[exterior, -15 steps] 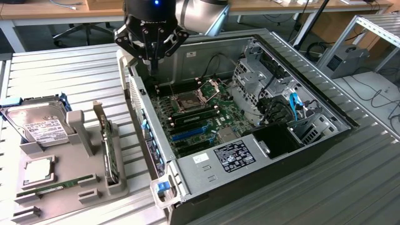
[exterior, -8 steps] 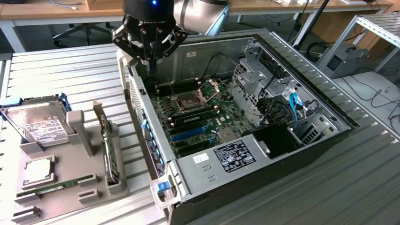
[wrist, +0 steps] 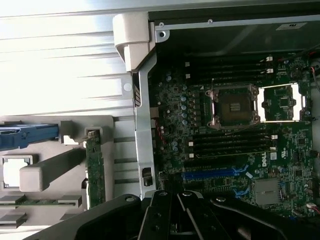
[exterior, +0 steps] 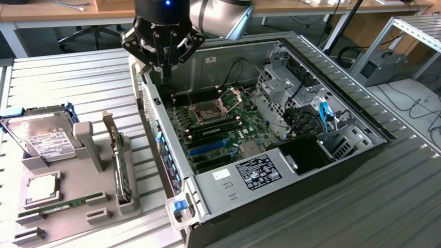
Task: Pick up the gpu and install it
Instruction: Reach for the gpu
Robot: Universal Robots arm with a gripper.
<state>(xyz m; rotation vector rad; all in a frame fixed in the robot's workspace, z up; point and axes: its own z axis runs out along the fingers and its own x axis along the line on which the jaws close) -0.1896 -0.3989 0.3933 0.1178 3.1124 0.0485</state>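
One gpu (exterior: 123,168), a thin dark flat card with a silvery bracket end, stands on edge in the grey plastic holder (exterior: 86,139) just beside the open black computer case (exterior: 324,196). One black gripper (exterior: 166,77) hangs over that case's wall, fingers closed on nothing.

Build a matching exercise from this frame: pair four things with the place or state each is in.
Things:
1. gpu
2. hard drive
3. RAM stick
4. end effector

Places or states:
A. shut, holding nothing, above the edge of the open computer case
B. lying flat in a slot at the near end of the grey holder
C. standing on edge in the holder
D. label facing sideways at the holder's far end

Pairs: 1-C, 2-D, 3-B, 4-A
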